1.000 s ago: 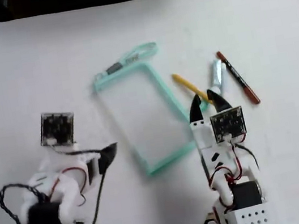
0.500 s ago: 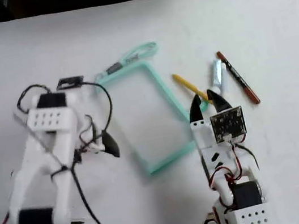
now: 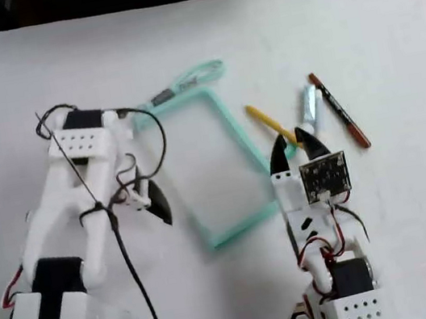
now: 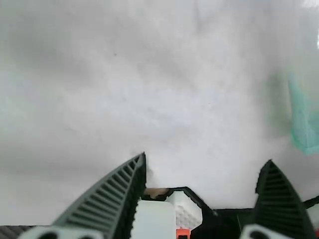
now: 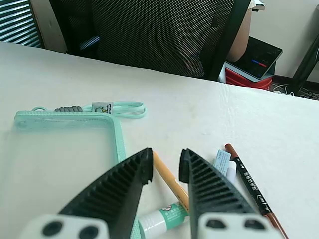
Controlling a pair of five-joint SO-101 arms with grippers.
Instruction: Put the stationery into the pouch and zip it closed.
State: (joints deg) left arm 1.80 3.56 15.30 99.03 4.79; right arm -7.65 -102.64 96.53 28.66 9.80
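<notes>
High view: white table (image 3: pixel 385 16), its far edge well apart from everything on it. The pouch (image 3: pixel 224 117), clear with a mint rim, lies flat mid-table, its strap loop (image 3: pixel 197 73) toward the far edge. The left gripper (image 3: pixel 155 205) is just beside the pouch's left long edge, the arm folded over the table on that side. The right gripper (image 3: pixel 293 144) is at the pouch's right edge, jaws narrowly parted, holding nothing. The stationery lies outside the pouch, to its right: yellow pencil (image 3: pixel 270 123) near the rim, small white item (image 3: pixel 310 106), brown pen (image 3: pixel 339 110) outermost.

Left wrist view: left gripper (image 4: pixel 205 164) jaws wide, nothing between them, white table (image 4: pixel 124 74) beneath. A mint pouch corner (image 4: pixel 301 127) is off to one side, apart from the fingers.

Right wrist view: right gripper (image 5: pixel 165 155) shows a narrow gap, above the pencil (image 5: pixel 169 180). A white and green tube (image 5: pixel 164 216) lies by the pouch rim (image 5: pixel 117 142). The pen (image 5: pixel 249 181) and the white item (image 5: pixel 222 162) lie side by side. A mesh chair back (image 5: pixel 149 30) is beyond the table edge. I cannot tell whether the zip is open.
</notes>
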